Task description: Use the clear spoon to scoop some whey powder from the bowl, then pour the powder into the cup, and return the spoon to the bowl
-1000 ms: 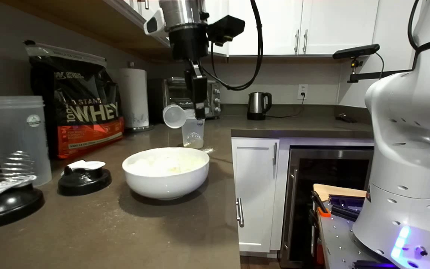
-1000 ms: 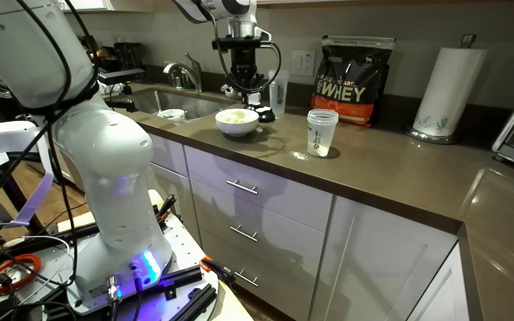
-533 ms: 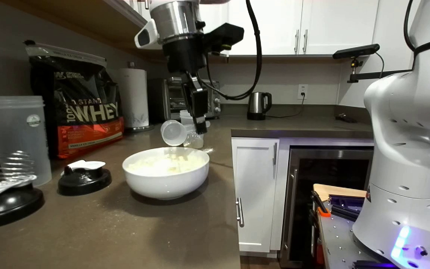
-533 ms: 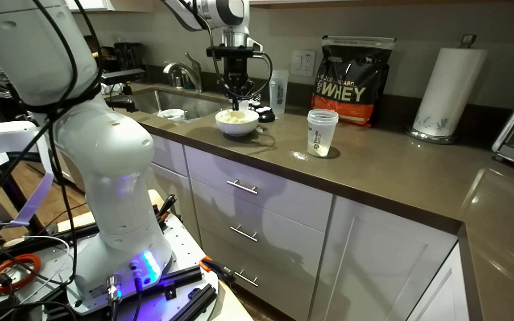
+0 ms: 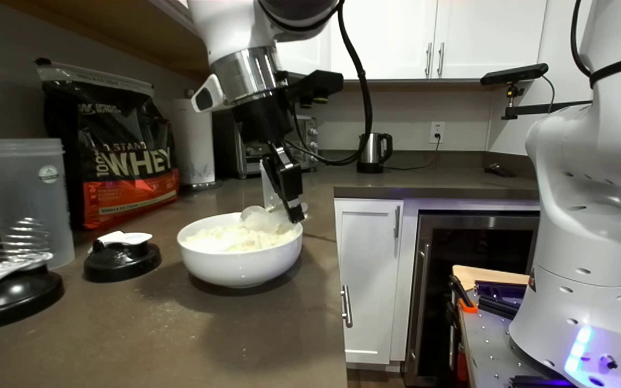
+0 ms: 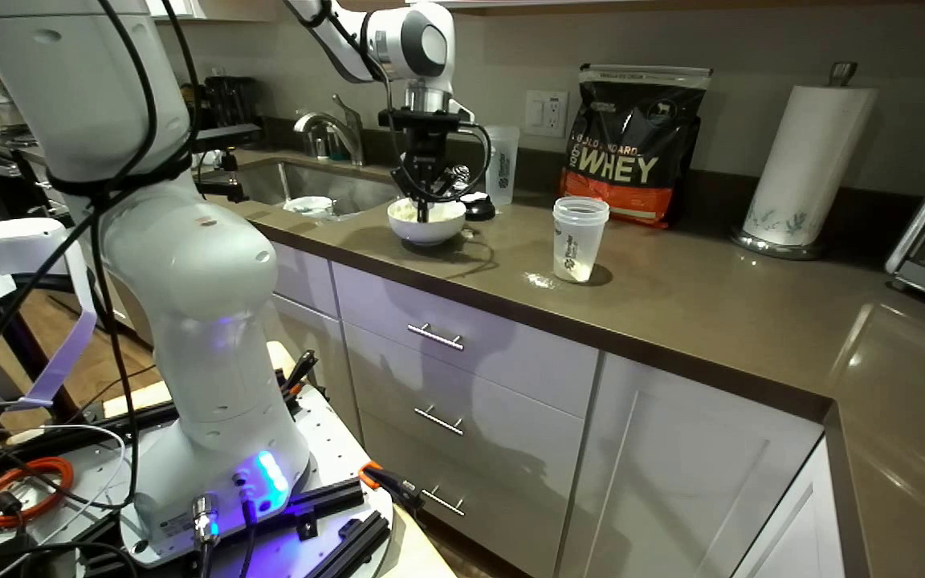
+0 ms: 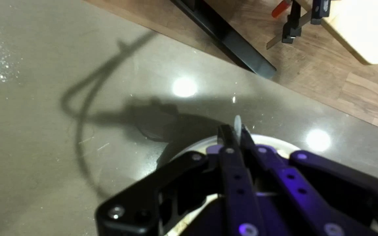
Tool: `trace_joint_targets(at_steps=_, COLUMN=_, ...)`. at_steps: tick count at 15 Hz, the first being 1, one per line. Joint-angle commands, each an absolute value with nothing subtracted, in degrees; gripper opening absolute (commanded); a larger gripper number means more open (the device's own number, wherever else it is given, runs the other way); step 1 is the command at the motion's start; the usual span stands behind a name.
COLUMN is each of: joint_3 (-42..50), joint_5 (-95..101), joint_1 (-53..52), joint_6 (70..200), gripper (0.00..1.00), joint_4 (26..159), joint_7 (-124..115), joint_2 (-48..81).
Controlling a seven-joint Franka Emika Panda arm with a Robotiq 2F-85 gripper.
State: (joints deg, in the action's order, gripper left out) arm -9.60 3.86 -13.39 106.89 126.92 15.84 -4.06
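One clear spoon [image 5: 257, 220] sits low inside the white bowl [image 5: 237, 268], its scoop at the whey powder [image 5: 221, 240]; I can't tell whether it touches. I have the tool [image 7: 235, 131] tilted at the bowl's rim, pinching the spoon's handle. Apart on the table [image 6: 711, 301], the cup [image 6: 580, 231] stands upright with powder [image 6: 576, 271] at its bottom, a white spill [image 6: 540, 280] just beside it and the black WHEY bag [image 6: 635, 144] behind.

Round glare spots [image 7: 184, 87] and soft shadows [image 7: 156, 118] across the glossy counter [image 7: 38, 131]
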Motion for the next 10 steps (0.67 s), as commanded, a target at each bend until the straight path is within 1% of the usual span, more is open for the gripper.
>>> trace_joint_targets(at_steps=1, joint_3=-10.0, joint_5=5.4, joint_1=-12.5, joint_6=106.4, gripper=0.01, joint_4=125.6, joint_7=16.9, joint_2=-2.8)
trace_joint_targets(at_steps=2, joint_3=-10.0, joint_5=5.6, joint_1=-12.5, joint_6=106.3, gripper=0.01, joint_4=125.4, joint_7=16.9, joint_2=-2.8)
trace_joint_targets(at_steps=3, joint_3=-10.0, joint_5=5.8, joint_1=-12.5, joint_6=106.1, gripper=0.3, joint_4=125.3, joint_7=16.8, joint_2=-2.8)
trace_joint_targets(at_steps=4, joint_3=-10.0, joint_5=6.0, joint_1=-12.4, joint_6=106.0, gripper=0.31, joint_4=125.1, joint_7=16.9, joint_2=-2.9)
trace_joint_targets(at_steps=10, joint_3=-9.9, joint_5=6.6, joint_1=-12.2, joint_6=104.8, gripper=0.68, joint_4=124.4, joint_7=17.3, joint_2=-4.0)
